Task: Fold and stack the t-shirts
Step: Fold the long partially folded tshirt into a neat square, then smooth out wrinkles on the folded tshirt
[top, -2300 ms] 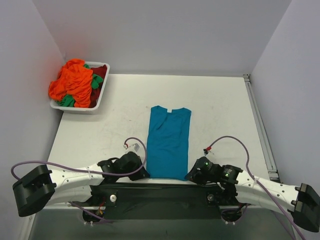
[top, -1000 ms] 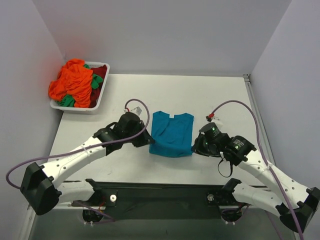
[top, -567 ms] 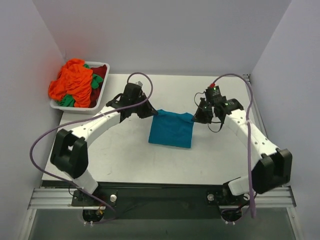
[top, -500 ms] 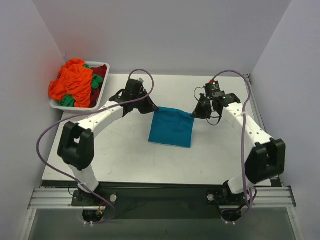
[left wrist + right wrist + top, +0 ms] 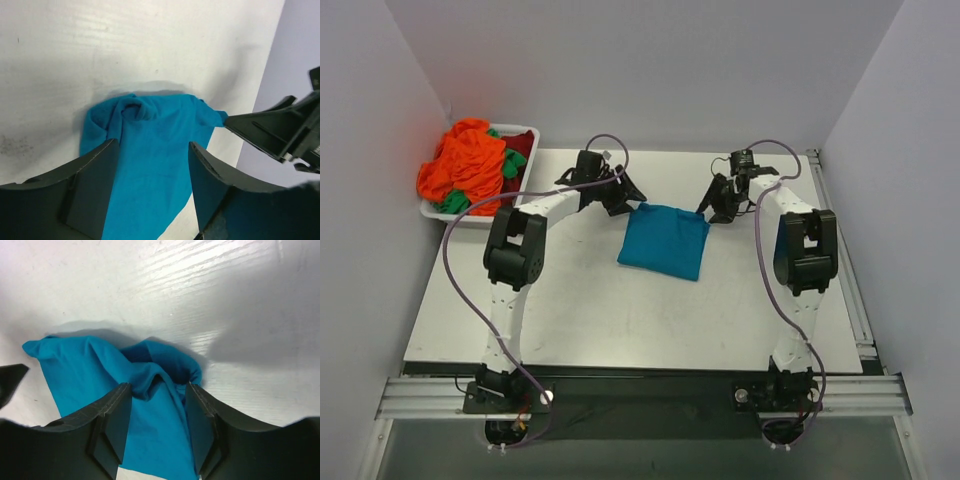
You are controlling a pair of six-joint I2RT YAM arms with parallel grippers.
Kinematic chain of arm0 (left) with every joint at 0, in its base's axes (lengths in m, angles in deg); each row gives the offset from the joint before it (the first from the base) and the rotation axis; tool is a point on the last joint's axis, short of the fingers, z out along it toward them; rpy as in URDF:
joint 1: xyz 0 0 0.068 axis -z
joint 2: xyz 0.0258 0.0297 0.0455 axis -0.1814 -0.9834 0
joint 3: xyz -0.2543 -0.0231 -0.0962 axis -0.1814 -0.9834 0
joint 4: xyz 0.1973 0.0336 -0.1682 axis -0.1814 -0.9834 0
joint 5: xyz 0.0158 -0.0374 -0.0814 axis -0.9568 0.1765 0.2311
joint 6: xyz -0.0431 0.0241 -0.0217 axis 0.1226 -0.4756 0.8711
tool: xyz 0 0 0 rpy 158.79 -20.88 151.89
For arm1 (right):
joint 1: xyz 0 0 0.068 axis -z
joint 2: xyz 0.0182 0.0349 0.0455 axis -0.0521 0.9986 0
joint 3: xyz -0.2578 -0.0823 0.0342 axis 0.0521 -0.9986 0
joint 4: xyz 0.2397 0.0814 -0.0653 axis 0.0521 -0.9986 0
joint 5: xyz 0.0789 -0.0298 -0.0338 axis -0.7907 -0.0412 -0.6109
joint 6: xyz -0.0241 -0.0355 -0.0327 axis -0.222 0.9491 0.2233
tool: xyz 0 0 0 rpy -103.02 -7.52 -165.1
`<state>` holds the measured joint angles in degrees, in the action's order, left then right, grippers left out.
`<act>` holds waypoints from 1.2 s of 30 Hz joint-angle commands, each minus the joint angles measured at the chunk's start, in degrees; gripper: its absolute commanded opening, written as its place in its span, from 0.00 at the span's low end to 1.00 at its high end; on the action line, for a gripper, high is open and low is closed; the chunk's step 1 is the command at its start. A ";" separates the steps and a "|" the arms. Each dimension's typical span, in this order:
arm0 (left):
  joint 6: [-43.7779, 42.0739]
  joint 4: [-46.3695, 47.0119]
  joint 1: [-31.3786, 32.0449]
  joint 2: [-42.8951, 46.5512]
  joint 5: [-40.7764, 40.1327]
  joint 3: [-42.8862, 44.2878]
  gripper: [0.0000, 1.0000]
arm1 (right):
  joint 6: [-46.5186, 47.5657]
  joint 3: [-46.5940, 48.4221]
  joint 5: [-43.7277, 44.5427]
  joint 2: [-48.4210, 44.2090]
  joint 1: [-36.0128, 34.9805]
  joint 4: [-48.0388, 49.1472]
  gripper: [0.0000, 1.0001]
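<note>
White tabletop (image 5: 570, 300), grey walls on three sides. Folded teal-blue t-shirt (image 5: 665, 242) lies flat, centre towards the far edge. Left tool (image 5: 152, 144) stands open over its far left corner. Right tool (image 5: 157, 386) is parted astride the bunched far right corner, not pinching. Other t-shirts (image 5: 465, 165) are heaped in tray (image 5: 527, 185), far left.

**Top view.** We recorded even, diffuse light from above; the table (image 5: 580, 300) was bright, with only faint, soft shadows, and an orange tint lay on the left wall (image 5: 380, 120) beside the orange t-shirts (image 5: 465, 165). **Wrist views.** We noted streaky glare and a broad grey shadow on the table, a soft shadow behind the teal t-shirt (image 5: 80, 375), and dark, slightly blurred fingers (image 5: 85, 200) in the foreground.
</note>
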<state>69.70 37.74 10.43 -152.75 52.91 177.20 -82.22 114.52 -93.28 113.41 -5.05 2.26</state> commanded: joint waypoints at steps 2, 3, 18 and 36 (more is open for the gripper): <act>-0.97 9.22 -2.69 4.73 3.60 -0.29 0.70 | 2.57 3.12 1.01 -2.72 1.79 -1.00 0.49; -0.45 9.14 -2.95 6.40 3.60 -1.36 0.70 | 2.74 1.64 1.29 -3.52 2.31 -1.09 0.49; -0.10 10.72 2.14 3.96 3.60 -3.66 0.25 | 0.55 -0.75 -1.86 -3.45 -4.80 5.05 0.38; 3.16 12.92 -0.14 -1.85 -0.97 -10.43 0.02 | -4.99 2.15 -17.60 10.10 5.57 10.25 0.35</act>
<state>74.35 52.08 11.15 -155.79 55.34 168.26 -87.45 115.20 -110.98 122.52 0.02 13.56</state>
